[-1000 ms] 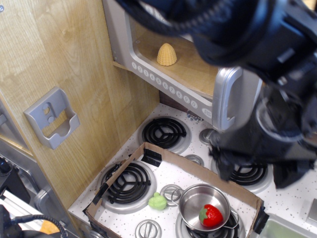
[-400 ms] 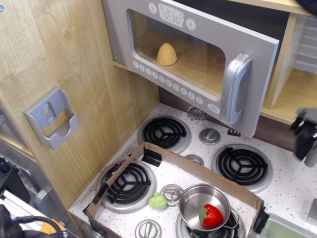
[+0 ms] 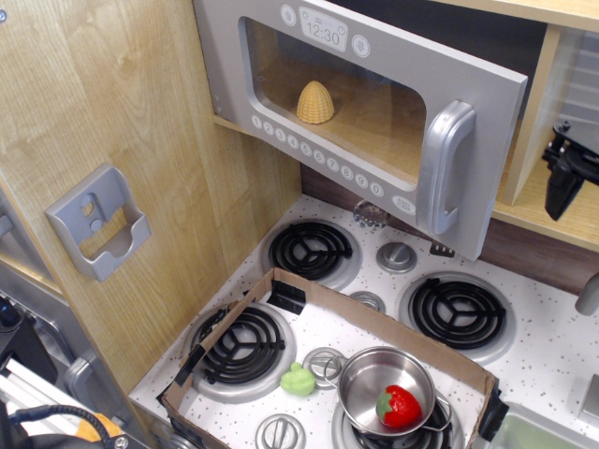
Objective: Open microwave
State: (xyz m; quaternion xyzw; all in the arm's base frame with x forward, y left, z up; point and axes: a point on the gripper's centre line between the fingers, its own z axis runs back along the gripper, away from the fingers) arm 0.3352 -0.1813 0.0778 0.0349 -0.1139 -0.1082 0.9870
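The grey toy microwave (image 3: 281, 51) is mounted above the stove. Its see-through window door (image 3: 365, 112) has swung out from the cabinet, with a dark gap behind its right edge. The silver vertical handle (image 3: 447, 168) is at the door's right end. A row of round white buttons (image 3: 318, 166) runs under the window, and a 12:30 clock print (image 3: 323, 35) sits above it. A yellow beehive-shaped toy (image 3: 315, 103) lies inside. My black gripper (image 3: 569, 173) is at the right edge, well clear of the handle and holding nothing I can see. It is partly cut off.
A white stove top (image 3: 552, 365) with four black burners lies below. A cardboard tray (image 3: 374, 313) holds a steel pot (image 3: 386, 374) with a red strawberry (image 3: 399, 407) and a green toy (image 3: 298, 381). A small grey bracket (image 3: 98, 224) hangs on the wooden wall. An open wooden shelf (image 3: 552, 201) is at the right.
My arm, which covered the door's right side a second ago, has pulled away to the right edge and then risen. The door stands swung out and fully visible.
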